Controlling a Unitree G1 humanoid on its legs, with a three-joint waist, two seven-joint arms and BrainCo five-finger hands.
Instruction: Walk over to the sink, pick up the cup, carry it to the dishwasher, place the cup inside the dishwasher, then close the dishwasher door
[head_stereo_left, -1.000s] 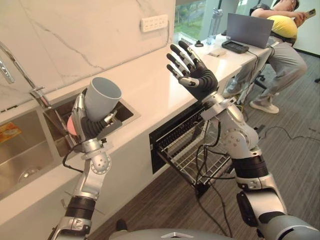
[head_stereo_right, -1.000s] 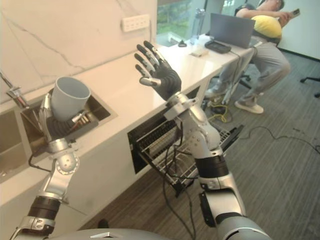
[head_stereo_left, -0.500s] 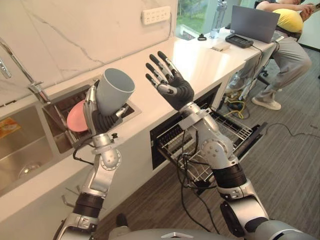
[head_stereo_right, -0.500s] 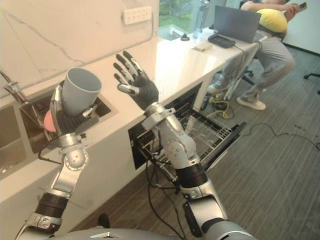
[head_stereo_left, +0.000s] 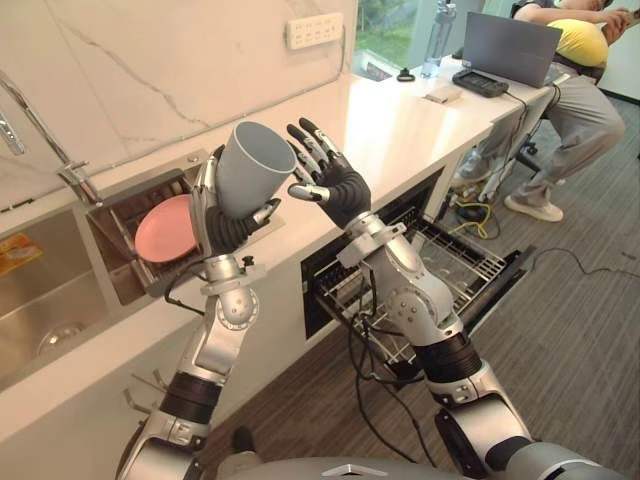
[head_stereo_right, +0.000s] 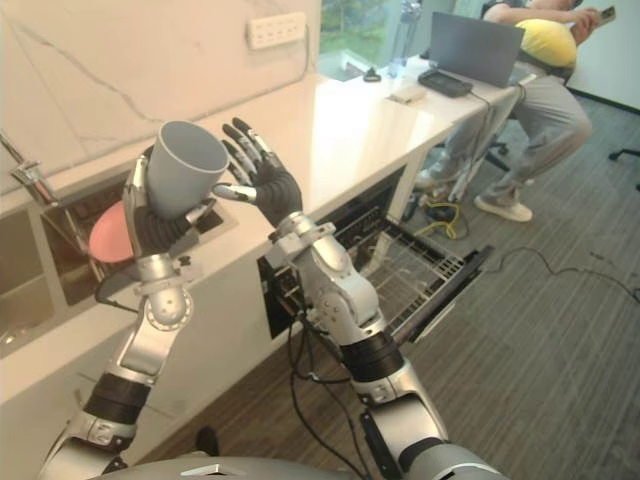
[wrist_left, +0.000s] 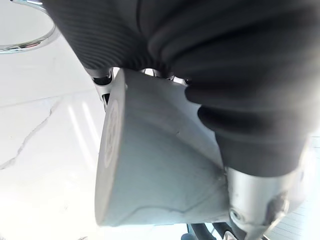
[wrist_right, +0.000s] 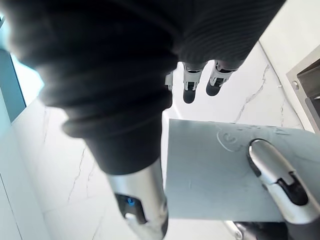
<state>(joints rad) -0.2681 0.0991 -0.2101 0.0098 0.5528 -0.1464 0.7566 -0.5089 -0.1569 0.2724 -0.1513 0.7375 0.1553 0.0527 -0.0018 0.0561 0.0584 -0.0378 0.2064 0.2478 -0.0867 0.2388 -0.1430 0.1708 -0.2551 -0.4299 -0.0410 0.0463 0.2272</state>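
Left eye view: your left hand (head_stereo_left: 229, 222) clasps the grey cup (head_stereo_left: 254, 168), raised over the bench (head_stereo_left: 400, 112); your right hand (head_stereo_left: 335, 190), spread wide, stands just right of it. Left wrist view: cup held. Right wrist view: fingers (wrist_right: 190, 86) straight, cup near.

Space above the pulled-out dishwasher rack (head_stereo_left: 445, 262) is open; the counter (head_stereo_left: 400, 120) edge overhangs the rack's back, and the lowered door (head_stereo_left: 505, 280) lies under its front.

Grey cup (head_stereo_left: 255, 170) held aloft, tilted, mouth up; dishwasher door (head_stereo_left: 500, 290) open.
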